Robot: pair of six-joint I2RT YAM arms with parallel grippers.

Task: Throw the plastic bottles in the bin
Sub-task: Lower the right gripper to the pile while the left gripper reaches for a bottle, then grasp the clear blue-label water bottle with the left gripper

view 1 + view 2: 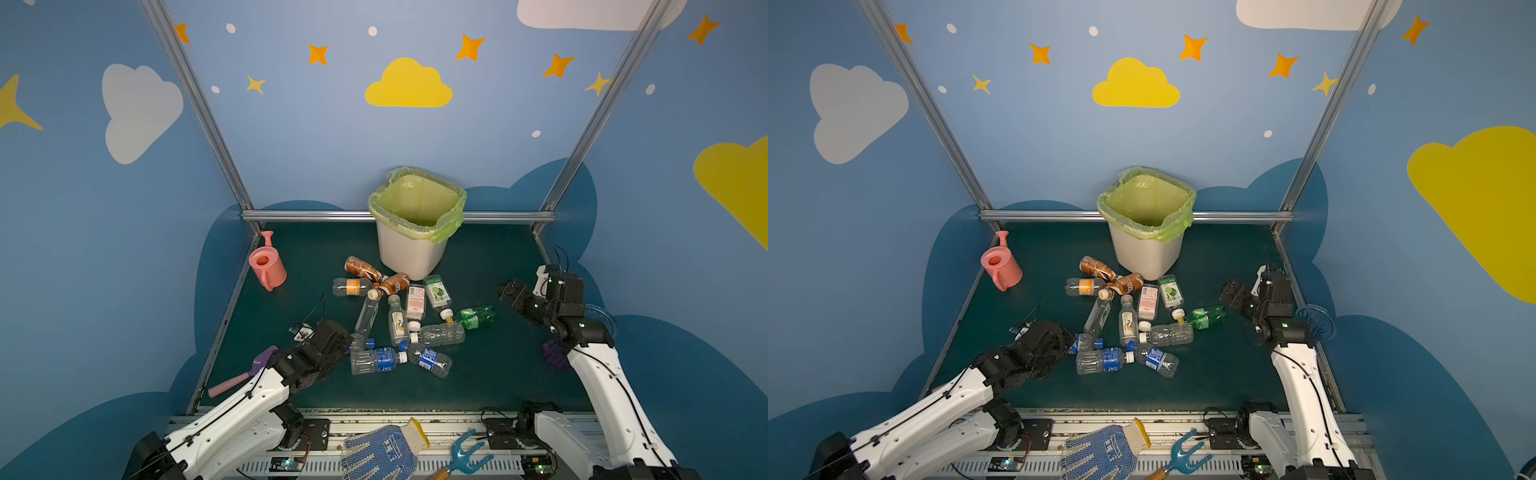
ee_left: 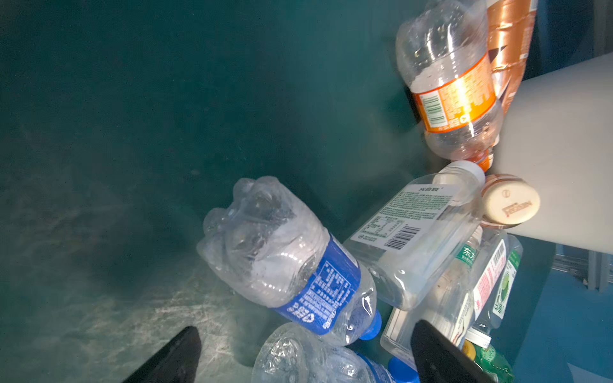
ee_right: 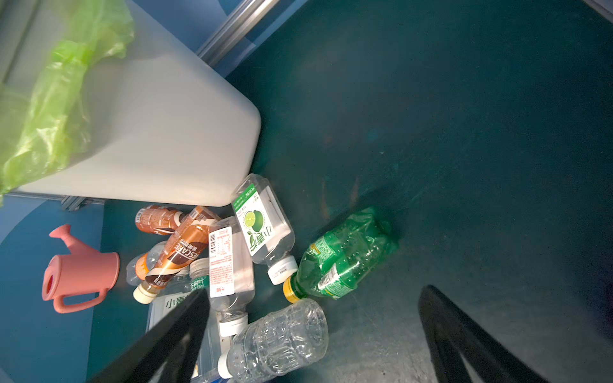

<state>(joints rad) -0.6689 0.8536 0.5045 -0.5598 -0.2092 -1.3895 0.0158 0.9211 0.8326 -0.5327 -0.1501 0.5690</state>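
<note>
Several plastic bottles (image 1: 399,320) (image 1: 1129,320) lie in a heap on the dark green table, just in front of the bin (image 1: 411,253) (image 1: 1146,253), an off-white basket with a light-green liner. My left gripper (image 1: 347,343) (image 1: 1069,338) is low at the heap's near left edge and open. In the left wrist view a clear blue-labelled bottle (image 2: 298,359) lies between its spread fingers (image 2: 179,354), not clamped, with another one (image 2: 285,262) just beyond. My right gripper (image 1: 508,289) (image 1: 1228,291) hangs open to the right of the heap, above a clear bottle (image 3: 282,338) and a green bottle (image 3: 345,255).
A pink watering can (image 1: 268,266) stands at the back left. A pink-handled purple trowel (image 1: 249,370) lies under the left arm, and a purple brush (image 1: 555,355) behind the right arm. A dotted glove (image 1: 382,451) and a blue hand rake (image 1: 465,457) rest on the front rail.
</note>
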